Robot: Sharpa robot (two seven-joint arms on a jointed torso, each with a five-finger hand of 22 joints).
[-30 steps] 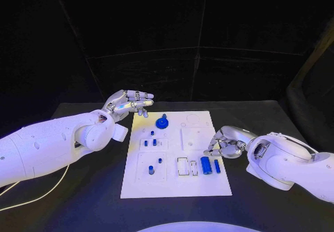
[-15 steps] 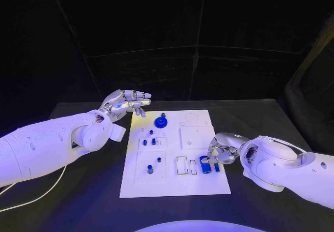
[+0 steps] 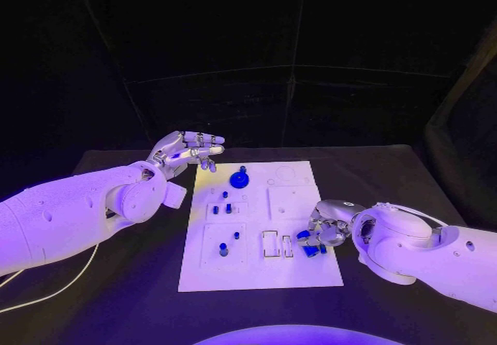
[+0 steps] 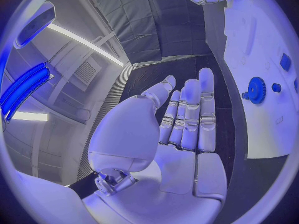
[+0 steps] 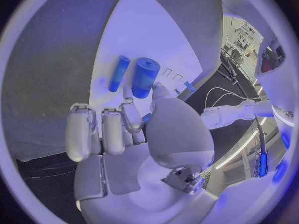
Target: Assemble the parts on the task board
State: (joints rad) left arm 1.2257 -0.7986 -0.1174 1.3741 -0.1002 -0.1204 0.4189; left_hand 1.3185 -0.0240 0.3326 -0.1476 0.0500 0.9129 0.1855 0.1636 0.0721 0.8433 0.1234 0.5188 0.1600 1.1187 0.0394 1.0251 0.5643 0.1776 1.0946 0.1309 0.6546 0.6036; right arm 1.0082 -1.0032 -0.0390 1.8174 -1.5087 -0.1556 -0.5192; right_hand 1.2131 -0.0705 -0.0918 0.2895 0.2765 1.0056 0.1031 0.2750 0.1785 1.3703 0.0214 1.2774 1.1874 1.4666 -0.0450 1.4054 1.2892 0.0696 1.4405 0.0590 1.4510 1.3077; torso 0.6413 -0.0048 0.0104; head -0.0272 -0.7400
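The white task board (image 3: pixel 259 277) lies mid-table. A blue gear (image 3: pixel 239 180) stands near its far end, and small blue pegs (image 3: pixel 223 249) sit in its left blocks. My left hand (image 3: pixel 192 149) hovers beyond the board's far left corner, fingers spread, holding nothing. In its wrist view the left hand (image 4: pixel 181 129) is flat and the gear (image 4: pixel 256 89) lies beside it. My right hand (image 3: pixel 327 228) is down on the board's right side. There its thumb and a finger pinch the far end of a thick blue cylinder (image 5: pixel 144 76), which lies beside a thin blue rod (image 5: pixel 118 73).
Two upright white slots (image 3: pixel 271 244) stand just left of the cylinder. A square recess (image 3: pixel 284 201) and a round ring (image 3: pixel 286 173) mark the board's right column. A pale cable (image 3: pixel 62 284) lies on the black table at the near left.
My right hand has moved in and down over the blue cylinders, and its fingers are now at the thick one. My left hand has barely shifted.
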